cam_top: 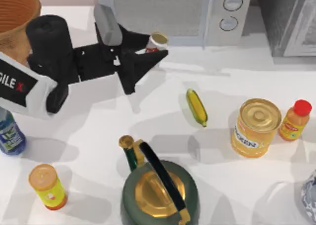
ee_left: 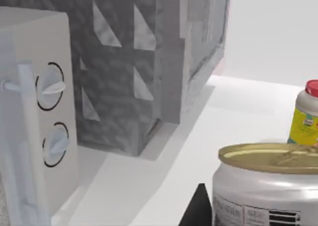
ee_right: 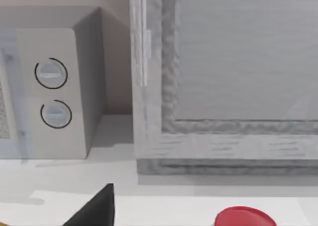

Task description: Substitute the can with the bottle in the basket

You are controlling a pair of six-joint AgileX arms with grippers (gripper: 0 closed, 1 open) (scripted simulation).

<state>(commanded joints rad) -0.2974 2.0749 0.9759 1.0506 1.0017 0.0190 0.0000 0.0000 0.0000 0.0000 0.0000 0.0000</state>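
The small white can (cam_top: 159, 38) with a red mark and tan top sits between the black fingers of my left gripper (cam_top: 157, 45), which is shut on it just in front of the microwave. The left wrist view shows the can (ee_left: 268, 186) close up beside one fingertip (ee_left: 198, 208). The wicker basket (cam_top: 15, 12) stands at the back left corner, behind my left arm. At the table's left edge stands the bluish bottle (cam_top: 9, 135) with a blue label. A single dark fingertip (ee_right: 94, 208) of my right gripper is in the right wrist view, far off to one side.
A microwave (cam_top: 168, 12) and a grey cabinet (cam_top: 291, 17) line the back. On the table are a green kettle (cam_top: 158, 190), a yellow banana, a golden tin (cam_top: 255, 127), an orange bottle (cam_top: 295, 120) and a yellow-labelled cylinder (cam_top: 47, 186).
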